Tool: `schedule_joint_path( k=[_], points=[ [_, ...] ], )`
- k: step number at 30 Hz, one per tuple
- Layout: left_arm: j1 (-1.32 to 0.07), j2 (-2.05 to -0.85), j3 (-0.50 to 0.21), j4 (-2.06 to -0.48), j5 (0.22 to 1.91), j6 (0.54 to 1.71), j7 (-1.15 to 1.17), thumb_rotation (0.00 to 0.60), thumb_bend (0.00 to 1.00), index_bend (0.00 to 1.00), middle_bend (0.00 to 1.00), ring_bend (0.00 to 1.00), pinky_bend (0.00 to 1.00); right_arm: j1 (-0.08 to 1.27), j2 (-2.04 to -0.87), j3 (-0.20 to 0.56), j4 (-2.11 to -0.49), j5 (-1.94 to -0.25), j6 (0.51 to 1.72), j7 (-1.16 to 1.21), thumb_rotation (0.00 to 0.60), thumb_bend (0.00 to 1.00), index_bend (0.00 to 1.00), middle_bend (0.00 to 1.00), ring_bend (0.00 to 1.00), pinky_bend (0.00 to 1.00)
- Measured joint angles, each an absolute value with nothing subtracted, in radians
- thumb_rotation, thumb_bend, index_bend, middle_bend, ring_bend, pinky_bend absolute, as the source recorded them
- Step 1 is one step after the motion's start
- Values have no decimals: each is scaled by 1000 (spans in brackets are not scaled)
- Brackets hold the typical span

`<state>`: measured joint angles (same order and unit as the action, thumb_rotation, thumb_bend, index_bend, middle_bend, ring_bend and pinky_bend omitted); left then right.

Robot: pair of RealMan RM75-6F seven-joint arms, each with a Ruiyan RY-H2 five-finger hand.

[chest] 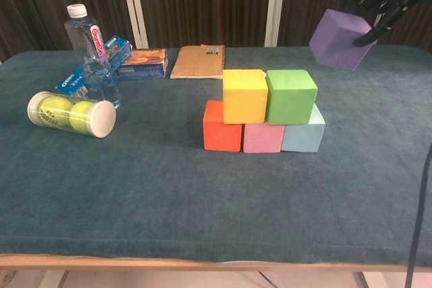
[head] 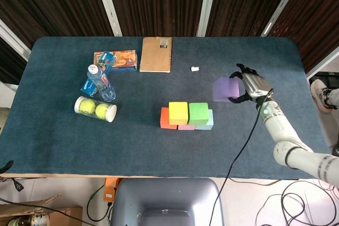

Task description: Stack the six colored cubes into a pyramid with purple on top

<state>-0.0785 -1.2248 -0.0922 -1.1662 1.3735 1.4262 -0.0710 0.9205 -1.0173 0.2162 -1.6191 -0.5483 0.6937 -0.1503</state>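
Cubes: six. One each of orange cube (chest: pixel 222 126), pink cube (chest: pixel 263 137), light blue cube (chest: pixel 304 133), yellow cube (chest: pixel 244 95), green cube (chest: pixel 291 96), purple cube (chest: pixel 341 40).
Robot hands in view: two, right hand (head: pixel 253 85) and a bit of the left hand.
Water bottle (chest: pixel 90 53): one.
Clear tube (chest: pixel 71 114): one; tennis balls inside: two visible.
Notebook (head: pixel 156 54): one.
Snack packs: two, blue pack (head: pixel 98 72) and orange pack (head: pixel 117 59).
Small white scrap (head: pixel 195 69): one, too small to identify.
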Motion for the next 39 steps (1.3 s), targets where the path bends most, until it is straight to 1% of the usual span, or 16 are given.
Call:
schedule_joint_path(
  k=[2, 5, 8, 10, 16, 20, 24, 32, 39],
  points=[
    [-75, -1227, -92, -1163, 1374, 1430, -77, 570, 171, 103, 45, 0, 87, 902, -933, 236, -1728, -557, 715, -134, 600, 203, 539, 0, 0, 0],
    [-70, -1233, -93, -1152, 1373, 1437, -91, 568, 170, 103, 45, 0, 87, 888, -834, 266, -1851, -560, 741, -119, 600, 203, 538, 0, 0, 0],
    [-67, -1240, -91, -1140, 1375, 1439, -100, 568, 171, 103, 45, 0, 87, 892, -783, 286, -1933, -540, 753, -118, 600, 203, 535, 0, 0, 0],
    [-65, -1244, -87, -1134, 1378, 1438, -100, 569, 170, 103, 45, 0, 87, 906, -773, 290, -1955, -513, 753, -127, 600, 204, 530, 0, 0, 0],
    [-54, -1247, -82, -1122, 1378, 1443, -107, 568, 170, 103, 46, 0, 87, 1010, -798, 268, -1971, -373, 750, -210, 600, 207, 514, 0, 0, 0],
    [-46, -1247, -82, -1112, 1378, 1451, -127, 569, 170, 103, 45, 0, 87, 1108, -855, 230, -1955, -270, 755, -300, 600, 211, 502, 0, 0, 0],
    [-34, -1247, -83, -1104, 1381, 1467, -142, 568, 170, 103, 46, 0, 87, 1181, -917, 197, -1938, -196, 785, -369, 600, 212, 502, 0, 0, 0],
    [-27, -1246, -85, -1089, 1384, 1474, -166, 568, 170, 103, 46, 0, 87, 1223, -973, 160, -1924, -121, 843, -417, 600, 212, 510, 0, 0, 0],
    [-29, -1246, -86, -1059, 1389, 1466, -205, 567, 170, 103, 45, 0, 87, 1235, -977, 158, -1946, -46, 873, -426, 600, 212, 485, 5, 0, 0]
  ],
)
